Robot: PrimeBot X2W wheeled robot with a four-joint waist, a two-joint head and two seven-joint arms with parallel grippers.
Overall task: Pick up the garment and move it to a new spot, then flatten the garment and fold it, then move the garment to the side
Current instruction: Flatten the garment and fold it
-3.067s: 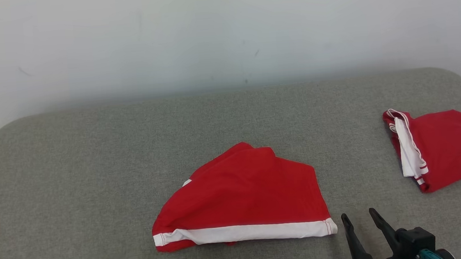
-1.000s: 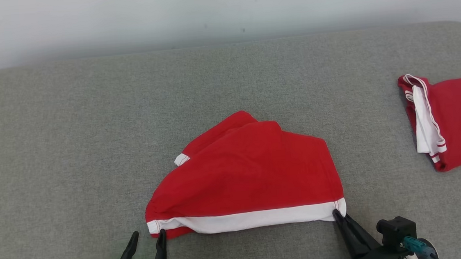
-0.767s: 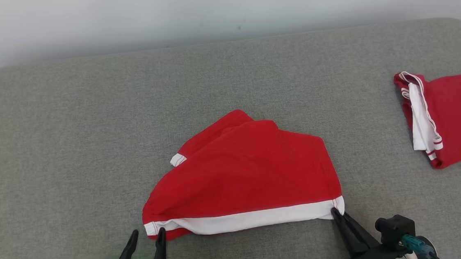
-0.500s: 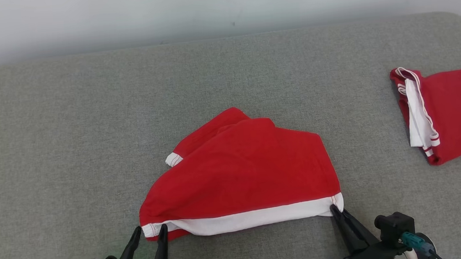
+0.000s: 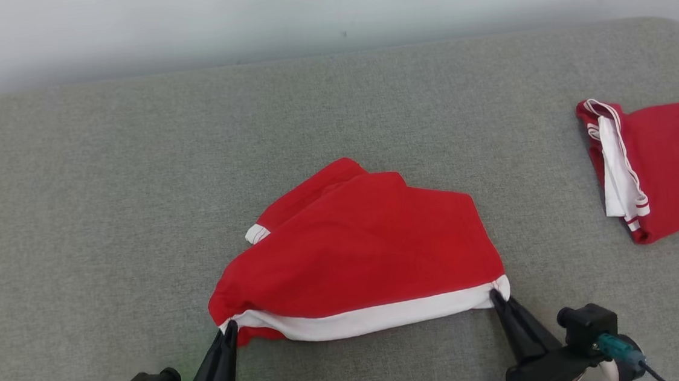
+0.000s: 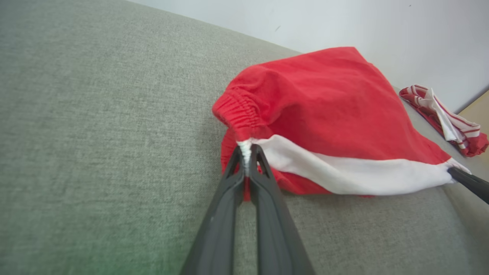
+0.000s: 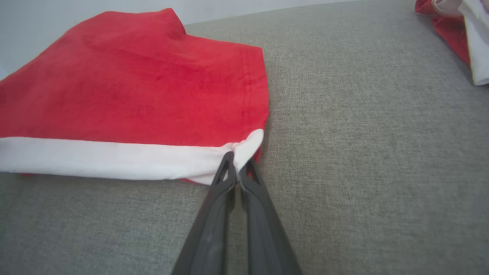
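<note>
The red garment (image 5: 356,244) lies near the middle of the grey padded surface (image 5: 104,203), toward my near edge, bunched into a rough triangle with its peak pointing away from me. A white band (image 5: 374,318) runs along its near edge from corner to corner, and a small white-trimmed corner (image 5: 255,233) pokes out on its far left side. In the left wrist view I can see a gathered elastic hem (image 6: 238,110) just above the band's left end.

My left gripper (image 5: 227,328) is closed on the left end of that white band. In its wrist view the two dark fingers (image 6: 229,191) meet with a thin pinch of white cloth between their tips. My right gripper (image 5: 495,294) is closed on the band's right end, where the red side seam comes down to the corner. In the right wrist view the white cloth puckers into a small fold right at the fingertips (image 7: 225,172). The band sags a little between the two grips, and a strip of red shows beneath it near the left end. The rest of the garment rests on the padding.

Well apart to my right, near the edge of the surface, sits a second red garment (image 5: 671,164) with white striped trim, loosely folded. A pale wall (image 5: 301,12) rises behind the far edge of the surface.
</note>
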